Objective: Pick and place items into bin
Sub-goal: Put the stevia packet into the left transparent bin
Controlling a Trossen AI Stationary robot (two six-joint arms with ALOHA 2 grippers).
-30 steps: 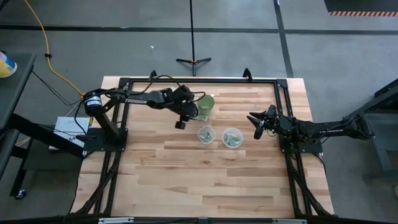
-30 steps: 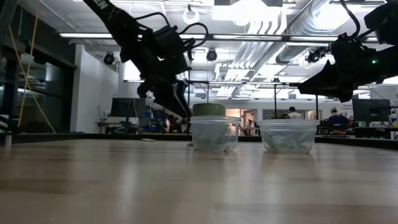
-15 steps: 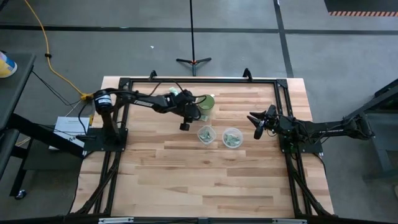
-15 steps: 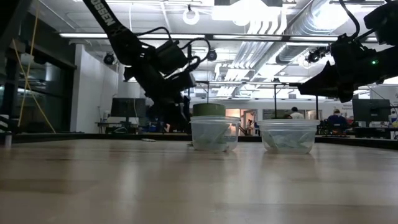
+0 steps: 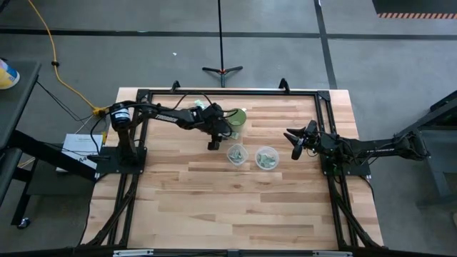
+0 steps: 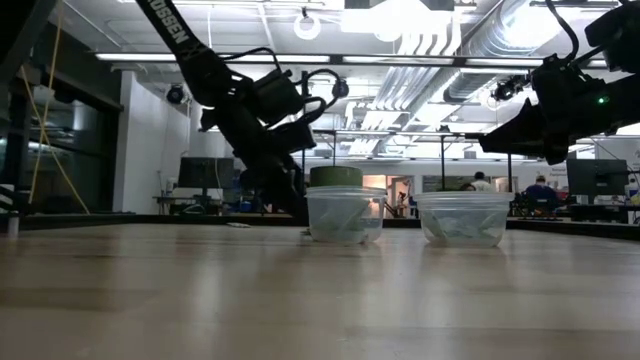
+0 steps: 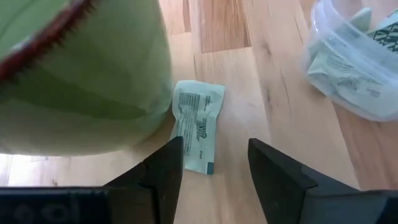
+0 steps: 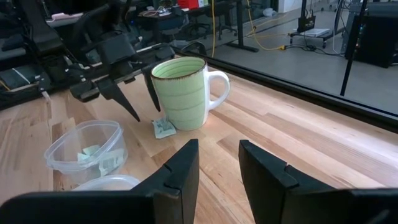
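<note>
A single pale green-and-white packet (image 7: 198, 124) lies flat on the wood against the foot of the green cup (image 7: 74, 74); the right wrist view shows the packet (image 8: 163, 127) there too. My left gripper (image 7: 214, 149) hangs open just above this packet, one finger at each side, next to the cup (image 5: 236, 118). More packets lie in two clear bins (image 5: 236, 153) (image 5: 266, 157). My right gripper (image 5: 296, 143) waits open in the air to the right of the bins. In the high view the loose packet shows just beside the left gripper (image 5: 213, 145).
The cup (image 8: 183, 90) stands upright right beside the left gripper's fingers (image 8: 124, 93), handle toward the far right. The nearer bin (image 7: 354, 62) sits a short way off. A black frame rail (image 5: 228, 93) borders the table. Bare wood (image 5: 235, 207) lies toward the near edge.
My left gripper has come down toward the table and moved slightly right, closing in on the spot beside the cup's foot; its fingers now reach almost to the wood. The right arm, cup and bins have stayed where they were.
</note>
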